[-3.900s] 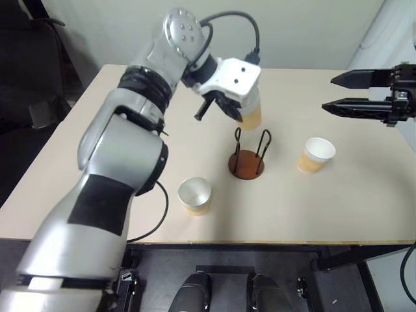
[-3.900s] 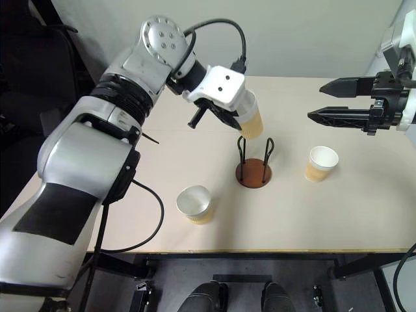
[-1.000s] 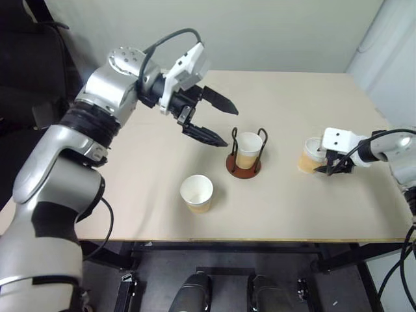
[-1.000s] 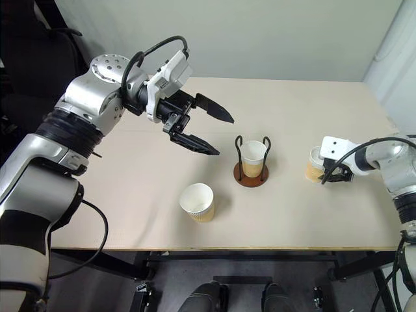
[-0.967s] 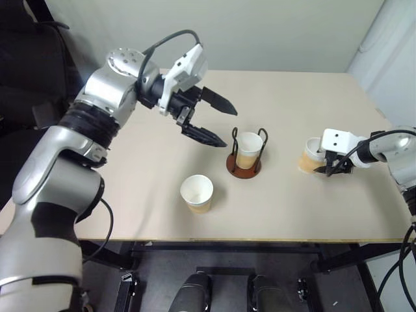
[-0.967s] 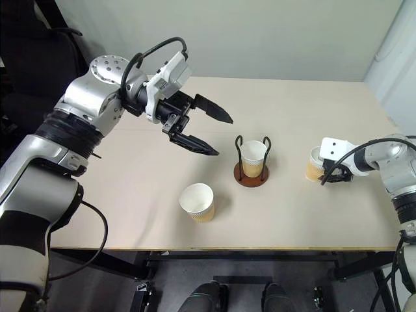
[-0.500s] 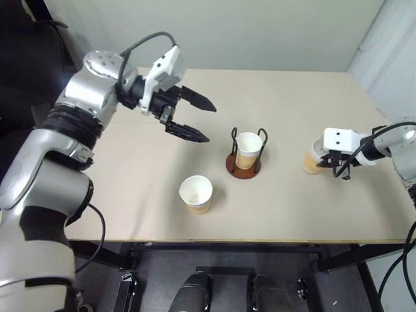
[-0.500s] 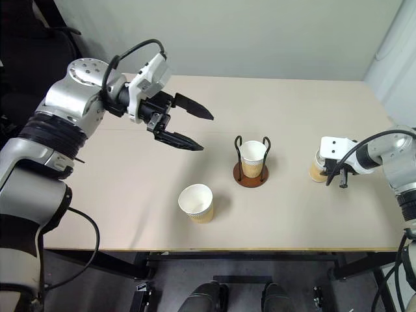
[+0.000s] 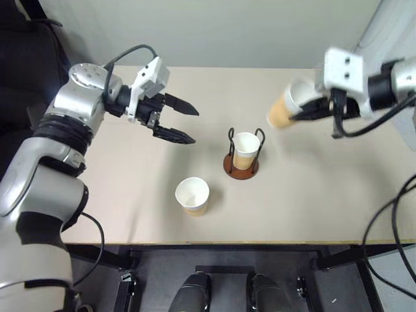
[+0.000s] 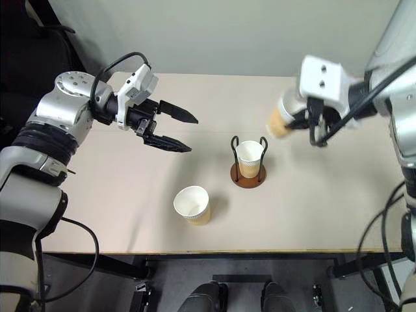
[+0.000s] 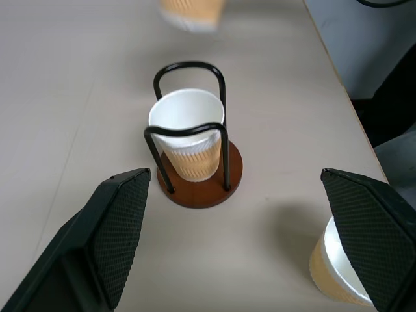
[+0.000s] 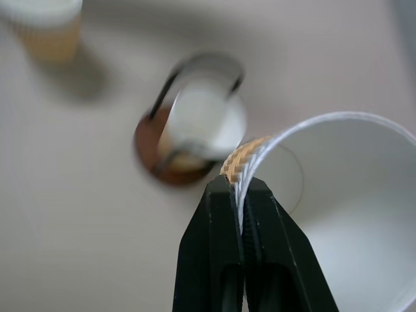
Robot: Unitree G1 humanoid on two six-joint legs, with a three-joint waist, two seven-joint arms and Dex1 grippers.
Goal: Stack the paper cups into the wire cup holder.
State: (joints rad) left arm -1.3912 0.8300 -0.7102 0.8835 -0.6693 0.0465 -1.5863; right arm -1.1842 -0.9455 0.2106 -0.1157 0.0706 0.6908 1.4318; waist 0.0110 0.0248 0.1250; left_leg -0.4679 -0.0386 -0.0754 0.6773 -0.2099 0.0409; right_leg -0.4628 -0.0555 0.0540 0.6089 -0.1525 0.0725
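Left eye view: right gripper [image 9: 325,107] carries a tilted tan-orange paper cup [image 9: 285,110] in the air at 2 o'clock from the black-wire, brown-based cup holder [image 9: 242,159], which holds a second cup [image 9: 246,147]; a third cup [image 9: 192,195] stands at 7 o'clock on the beige surface [image 9: 312,195].

Left wrist view: left gripper [image 11: 250,237] jaws spread wide, empty.

Right wrist view: jaws pinch the cup's rim.

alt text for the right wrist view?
The right gripper, shut, pinches the rim of a white-lined paper cup held above the table. Below, blurred, the wire cup holder holds one cup; another cup stands beyond it.
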